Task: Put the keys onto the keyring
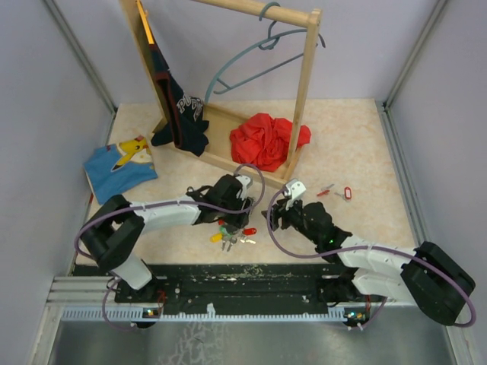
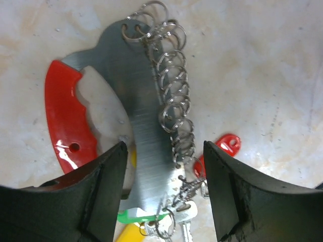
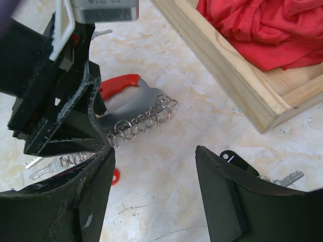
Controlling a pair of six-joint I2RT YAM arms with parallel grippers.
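Observation:
The keyring lies flat on the table: a brushed silver plate with a red curved strap and a row of silver rings. Green and yellow tabs and silver keys hang at its near end. My left gripper is open, its jaws straddling the plate just above it. A red key head lies beside the rings. My right gripper is open and empty over bare table, right of the keyring. In the top view, the left gripper is over the keyring and the right gripper is to its right.
More loose keys and a red tag lie to the right. A black-headed key sits by my right finger. A wooden rack with red cloth, a dark shirt and a blue shirt stand behind.

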